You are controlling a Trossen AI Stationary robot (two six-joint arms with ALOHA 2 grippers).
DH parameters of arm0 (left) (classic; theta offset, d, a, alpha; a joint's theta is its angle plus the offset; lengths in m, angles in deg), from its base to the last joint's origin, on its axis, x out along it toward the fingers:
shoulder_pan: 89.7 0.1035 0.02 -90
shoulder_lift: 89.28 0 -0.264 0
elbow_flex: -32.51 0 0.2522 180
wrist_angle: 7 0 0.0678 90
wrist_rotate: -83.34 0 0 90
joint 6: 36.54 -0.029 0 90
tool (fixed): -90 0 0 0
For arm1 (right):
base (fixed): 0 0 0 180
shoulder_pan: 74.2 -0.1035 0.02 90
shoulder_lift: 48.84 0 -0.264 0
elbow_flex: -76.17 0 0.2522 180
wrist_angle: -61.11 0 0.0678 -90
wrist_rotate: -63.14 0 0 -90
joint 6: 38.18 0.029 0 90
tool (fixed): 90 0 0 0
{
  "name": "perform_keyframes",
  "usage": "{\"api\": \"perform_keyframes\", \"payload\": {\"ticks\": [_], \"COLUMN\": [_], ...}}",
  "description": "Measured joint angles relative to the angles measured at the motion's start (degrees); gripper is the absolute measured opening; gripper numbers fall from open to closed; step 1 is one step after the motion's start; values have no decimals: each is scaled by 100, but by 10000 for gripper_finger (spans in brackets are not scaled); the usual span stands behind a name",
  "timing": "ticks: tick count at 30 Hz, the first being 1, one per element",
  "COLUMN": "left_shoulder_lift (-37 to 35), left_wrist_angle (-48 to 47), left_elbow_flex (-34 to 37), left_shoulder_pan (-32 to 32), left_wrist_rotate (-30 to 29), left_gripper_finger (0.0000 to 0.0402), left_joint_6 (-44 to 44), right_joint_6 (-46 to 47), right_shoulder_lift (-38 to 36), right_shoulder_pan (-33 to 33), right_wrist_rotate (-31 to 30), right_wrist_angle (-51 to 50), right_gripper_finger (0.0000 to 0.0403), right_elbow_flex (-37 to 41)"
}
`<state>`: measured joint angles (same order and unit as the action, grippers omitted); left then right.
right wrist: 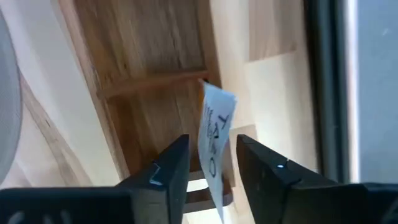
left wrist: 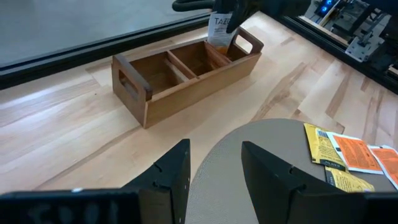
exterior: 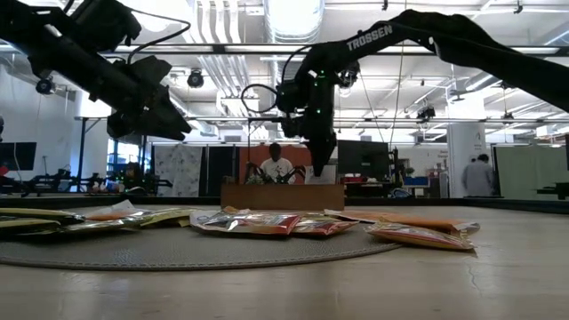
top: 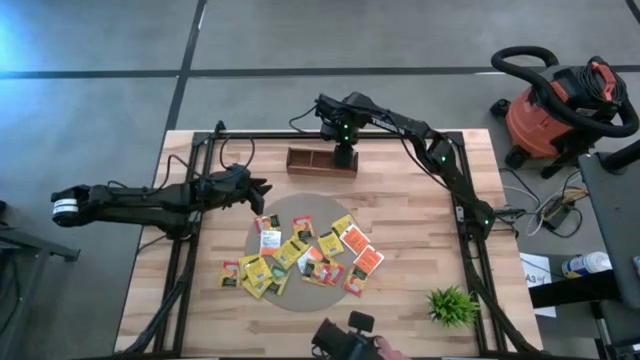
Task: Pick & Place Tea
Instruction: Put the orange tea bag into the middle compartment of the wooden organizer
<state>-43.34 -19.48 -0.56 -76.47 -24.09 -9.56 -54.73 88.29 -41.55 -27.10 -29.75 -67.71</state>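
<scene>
Several yellow, orange-red and white tea packets (top: 300,255) lie scattered on a round grey mat (top: 300,300). The brown wooden divided tray (top: 322,160) stands at the table's far side. My right gripper (right wrist: 212,168) points down over the tray's right end compartment (left wrist: 233,46), fingers apart. A white tea packet (right wrist: 214,137) stands on edge between them, its lower end inside that compartment (left wrist: 219,28). My left gripper (left wrist: 214,168) hovers open and empty at the mat's far left rim, short of the tray. My right gripper's fingers stand on either side of the white packet's upper part (right wrist: 210,163), coming from above. A gap shows beside the packet, and I cannot tell whether either finger touches it. The packet stands tilted, its lower end down in the tray.
A small green plant (top: 452,305) stands at the near right of the table. A black frame (top: 200,200) runs along the table's sides and far edge. A camera (top: 350,335) sits at the near edge. People move in the room beyond the table.
</scene>
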Motion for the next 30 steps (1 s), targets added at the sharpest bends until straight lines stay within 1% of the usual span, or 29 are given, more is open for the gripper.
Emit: {"api": "perform_keyframes", "payload": {"ticks": [3,10,15,24,30], "left_shoulder_lift": [0,0,0,0,-2], "left_wrist_angle": [0,0,12,78,149], "left_elbow_flex": [0,0,0,-2,-4], "left_shoulder_pan": [0,4,4,4,4], "left_wrist_rotate": [0,0,0,0,0], "left_gripper_finger": [138,138,138,138,138], "left_joint_6": [7,32,131,176,208], "right_joint_6": [-8,-48,-63,-61,-293], "right_shoulder_lift": [-27,-51,-111,-584,-1010], "right_shoulder_pan": [0,5,4,95,129], "right_wrist_rotate": [-57,-597,-741,-718,-394], "right_wrist_angle": [4,0,68,520,872], "right_gripper_finger": [144,158,162,153,155], "right_elbow_flex": [-115,-358,-486,-484,-484]}}
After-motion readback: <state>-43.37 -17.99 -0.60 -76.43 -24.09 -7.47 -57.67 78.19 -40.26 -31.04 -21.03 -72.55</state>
